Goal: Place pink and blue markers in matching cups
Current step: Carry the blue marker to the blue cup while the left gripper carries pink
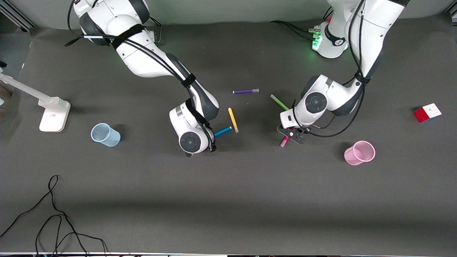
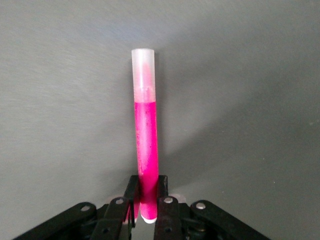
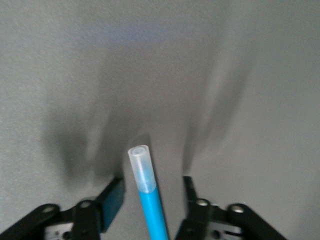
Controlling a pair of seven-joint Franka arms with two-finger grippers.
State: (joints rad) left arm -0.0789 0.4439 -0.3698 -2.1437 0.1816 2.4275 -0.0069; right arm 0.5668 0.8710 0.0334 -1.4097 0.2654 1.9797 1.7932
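The pink marker lies on the grey table mat, and my left gripper is shut on its coloured end. In the left wrist view the pink marker points away from the gripper with its pale end outermost. The blue marker lies on the mat with one end under my right gripper. In the right wrist view the blue marker lies between the open fingers of the gripper, touching neither. The pale blue cup stands toward the right arm's end. The pale pink cup stands toward the left arm's end.
A yellow marker lies beside the blue one. A light-green marker and a purple marker lie farther from the front camera. A coloured cube, a white stand and loose black cables are near the mat's edges.
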